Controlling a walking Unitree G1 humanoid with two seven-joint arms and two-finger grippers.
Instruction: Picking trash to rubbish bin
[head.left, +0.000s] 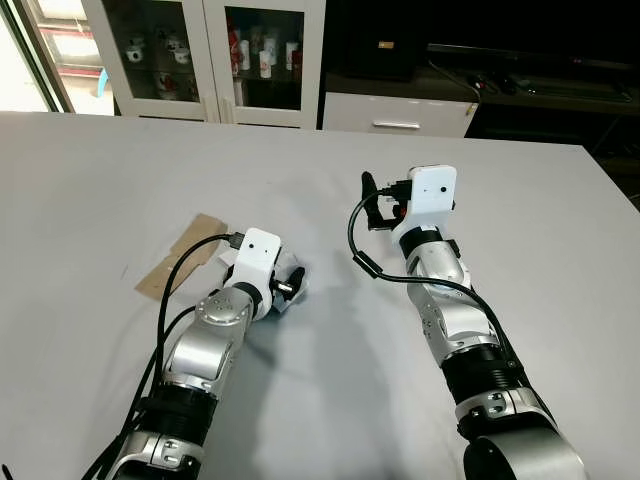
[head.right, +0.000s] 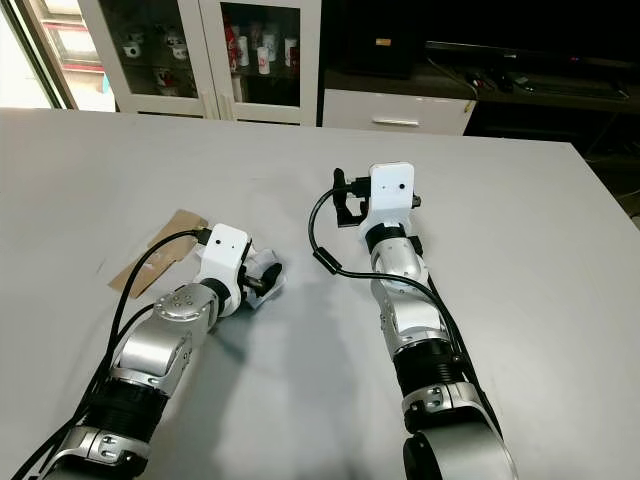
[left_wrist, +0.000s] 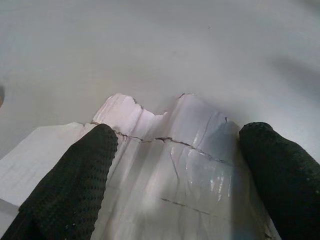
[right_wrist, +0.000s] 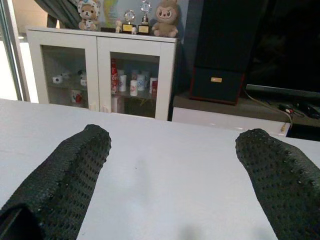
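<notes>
A torn white scrap of packaging lies flat on the pale grey table. My left gripper points down at it, open, with one black finger on each side of the scrap and the tips close to the table. In the left eye view that gripper sits just right of a flat brown cardboard strip. My right gripper is held above the table's middle, open, with nothing between its fingers.
A white glass-door cabinet with small cups and bottles stands beyond the table's far edge. Beside it are a white drawer unit and dark furniture. Bare table stretches to the right of the right arm.
</notes>
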